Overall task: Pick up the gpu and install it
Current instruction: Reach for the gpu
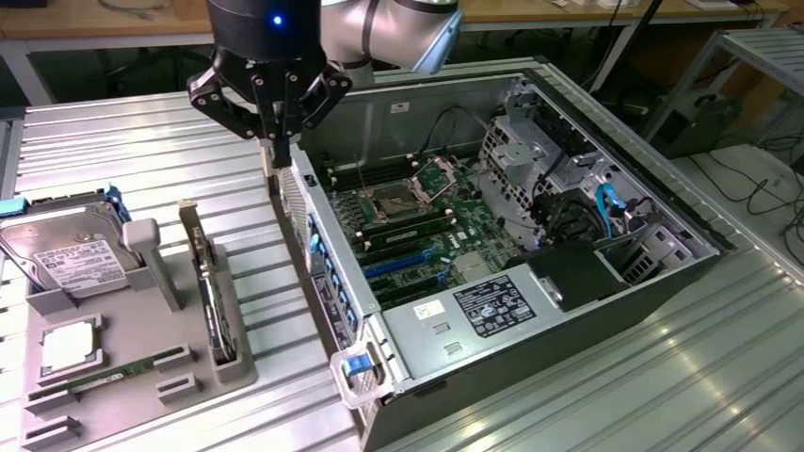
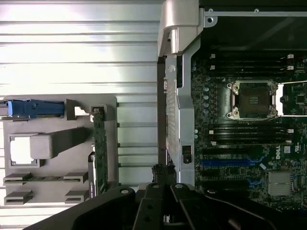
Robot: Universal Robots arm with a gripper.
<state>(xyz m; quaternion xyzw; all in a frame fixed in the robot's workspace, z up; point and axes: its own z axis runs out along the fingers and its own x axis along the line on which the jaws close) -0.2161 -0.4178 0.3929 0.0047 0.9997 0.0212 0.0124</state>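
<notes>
The gpu (image 1: 207,282) is a thin dark card standing on edge in a slot of the grey holder block (image 1: 138,377) on the exterior view's left. In the wrist view the gpu (image 2: 99,143) appears edge-on in the same block. My gripper (image 1: 279,151) hangs above the near wall of the open computer case (image 1: 553,330), to the right of the card and apart from it. Its fingers are drawn together with nothing between them. The wrist view places the gripper (image 2: 163,170) over the case wall, between the holder and the motherboard (image 2: 249,139).
The holder also carries a silver hard drive (image 1: 70,250), a processor chip (image 1: 70,344) and a green memory stick (image 1: 126,365). Inside the case are blue expansion slots (image 1: 402,266), a processor socket (image 1: 395,200) and cables at the right. A ribbed metal table (image 1: 151,151) lies underneath.
</notes>
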